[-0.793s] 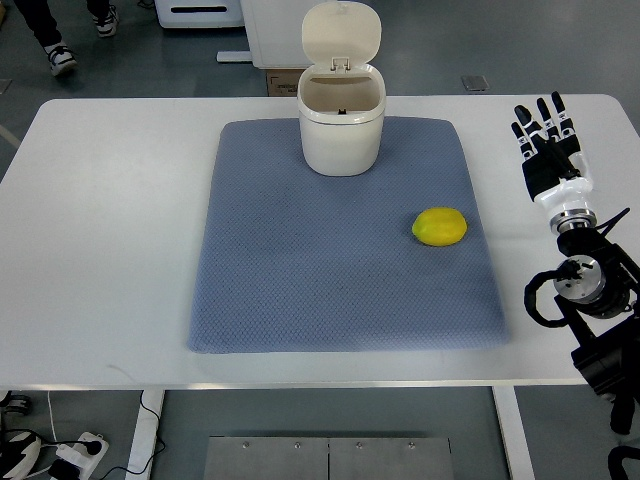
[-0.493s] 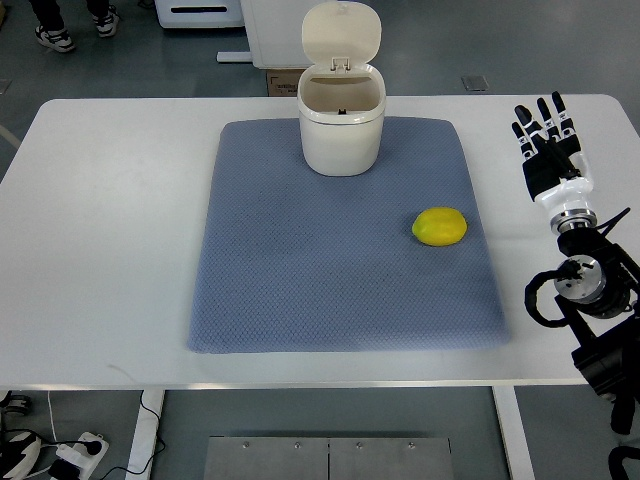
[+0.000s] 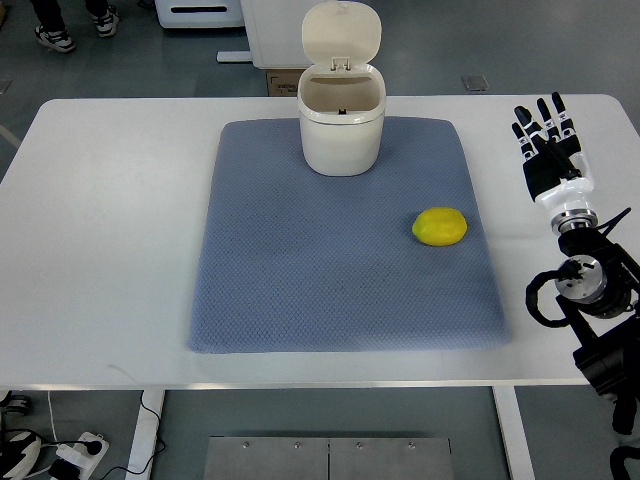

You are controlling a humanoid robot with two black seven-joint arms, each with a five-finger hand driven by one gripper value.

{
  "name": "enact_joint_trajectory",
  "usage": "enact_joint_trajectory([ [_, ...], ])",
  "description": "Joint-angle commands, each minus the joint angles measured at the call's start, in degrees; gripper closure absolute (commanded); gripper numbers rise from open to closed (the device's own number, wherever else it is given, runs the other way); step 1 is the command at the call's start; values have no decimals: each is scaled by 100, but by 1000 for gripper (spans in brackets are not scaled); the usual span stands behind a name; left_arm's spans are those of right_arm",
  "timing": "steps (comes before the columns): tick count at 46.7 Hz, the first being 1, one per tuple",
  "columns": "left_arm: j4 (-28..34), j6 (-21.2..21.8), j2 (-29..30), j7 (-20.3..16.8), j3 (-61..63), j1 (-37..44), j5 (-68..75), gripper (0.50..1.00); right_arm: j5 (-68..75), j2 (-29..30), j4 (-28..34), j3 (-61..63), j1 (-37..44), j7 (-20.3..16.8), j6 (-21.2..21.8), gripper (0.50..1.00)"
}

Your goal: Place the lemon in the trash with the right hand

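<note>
The lemon (image 3: 439,226) lies free on the mat (image 3: 300,290), near the lidded-open trash bin (image 3: 341,120); the right hand (image 3: 546,150) (fingers extended, empty) waits over the counter (image 3: 110,220) beside it.

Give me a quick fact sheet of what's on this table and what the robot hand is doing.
lemon: lying on the mat, right side, untouched
mat: blue-grey, spread over the table's middle
bin: white, at the mat's far edge, lid flipped open
table: white
right hand: over the table's right edge, fingers straight, holding nothing, apart from the lemon
left hand: not visible
</note>
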Motion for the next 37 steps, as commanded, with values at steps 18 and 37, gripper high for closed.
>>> enact_joint_trajectory([
  [18,0,1,0,1,1,9,-1,500,0,35,13,-125,35,0,-17,500],
  [37,0,1,0,1,1,0,-1,500,0,-18,13,-186,26,0,-44,500],
])
